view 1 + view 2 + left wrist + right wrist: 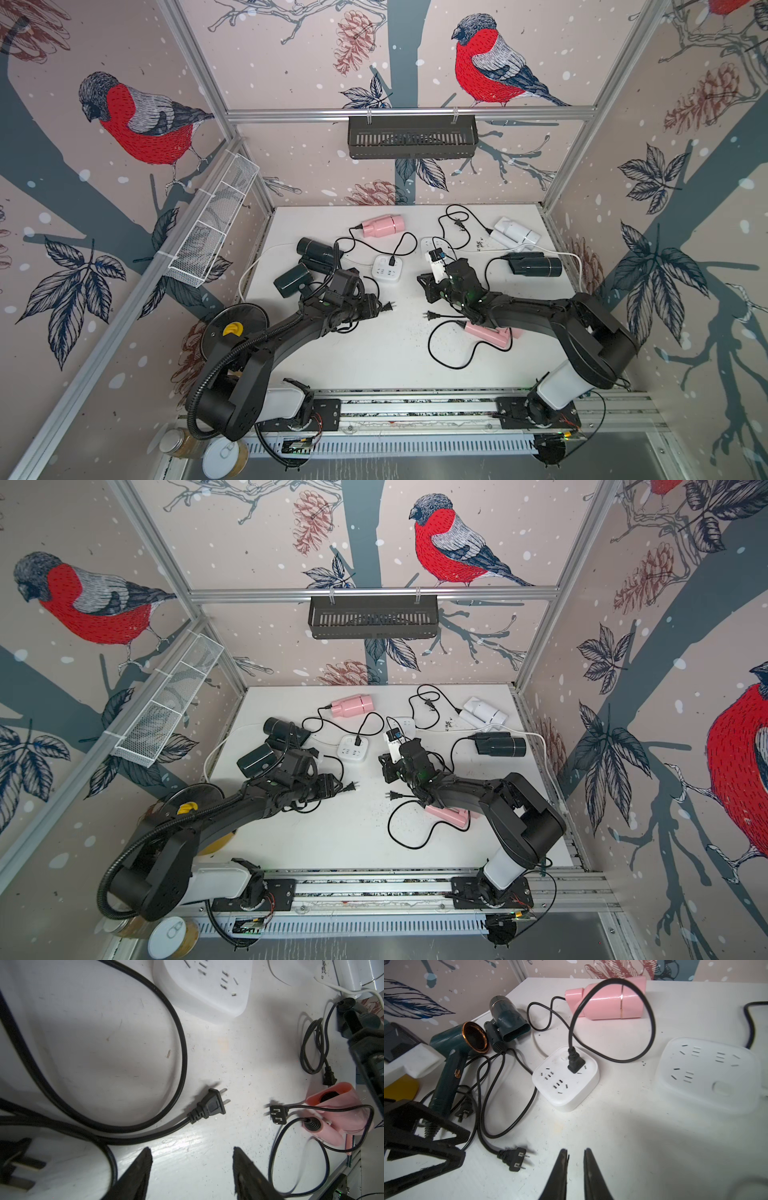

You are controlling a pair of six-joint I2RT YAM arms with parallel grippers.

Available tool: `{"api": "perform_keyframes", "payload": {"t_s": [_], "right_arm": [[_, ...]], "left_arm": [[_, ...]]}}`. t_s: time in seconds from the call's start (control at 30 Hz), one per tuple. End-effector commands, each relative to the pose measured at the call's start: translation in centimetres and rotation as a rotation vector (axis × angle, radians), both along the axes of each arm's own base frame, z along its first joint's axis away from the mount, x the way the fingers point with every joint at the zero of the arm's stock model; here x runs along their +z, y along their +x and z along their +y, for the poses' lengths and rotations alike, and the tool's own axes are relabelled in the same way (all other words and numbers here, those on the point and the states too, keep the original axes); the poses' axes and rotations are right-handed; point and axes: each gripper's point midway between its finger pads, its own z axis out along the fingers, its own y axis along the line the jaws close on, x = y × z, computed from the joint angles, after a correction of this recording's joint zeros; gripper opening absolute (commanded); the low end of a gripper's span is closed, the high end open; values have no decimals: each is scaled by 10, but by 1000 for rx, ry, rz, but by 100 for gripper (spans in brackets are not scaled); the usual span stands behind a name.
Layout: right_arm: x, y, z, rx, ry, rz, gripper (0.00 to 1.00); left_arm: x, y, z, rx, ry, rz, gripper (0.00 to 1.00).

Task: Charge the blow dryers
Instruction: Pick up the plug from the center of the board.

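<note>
Top views: the left gripper [376, 309] is hovering low over the table [374, 365], tips just short of a loose plug [388, 306]. The right gripper [424, 284] is hanging opposite, beside the near power strip [387, 270], and the far power strip [428, 243] is partly hidden behind its wrist. All six blow dryers are lying on the table: far pink dryer [382, 225], white dryer [515, 235], lone dark dryer [536, 266], two dark dryers [316, 249] at the left, and near pink dryer [490, 334] half under the right arm. Left wrist: the jaws are standing well apart around nothing, and the loose plug [212, 1105] is lying flat just ahead of them, prongs pointing away. A second plug [277, 1114] is lying near the near pink dryer [340, 1113]. Right wrist: the right gripper [576, 1153] is showing its jaws almost together, gripping nothing. The near power strip [564, 1082] is carrying one seated plug [575, 1061], apparently the far pink dryer's [608, 1001]. The far power strip [708, 1076] is sitting empty. The loose plug's [513, 1159] cord is running back toward the two dark dryers [508, 1016]; I can't tell which. My read: one of six is charging and the plug pickup is in hand. Next move calls for lowering the left jaws over the plug body, clamping its flat sides with the prongs left free, then lining the prongs up with a free two-slot socket.
</note>
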Motion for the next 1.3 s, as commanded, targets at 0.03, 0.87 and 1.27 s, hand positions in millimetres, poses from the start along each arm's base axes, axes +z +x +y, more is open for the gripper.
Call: {"api": "perform_keyframes", "payload": {"t_s": [0.03, 0.87, 1.27], "right_arm": [[1, -20, 29, 176, 6, -9, 21], [-71, -57, 108, 461, -386, 30, 47], [-89, -48, 98, 387, -526, -10, 48]], "left_arm": [[12, 9, 27, 144, 66, -25, 66], [-2, 33, 120, 499, 89, -44, 74], [-9, 17, 144, 559, 151, 7, 73]]}}
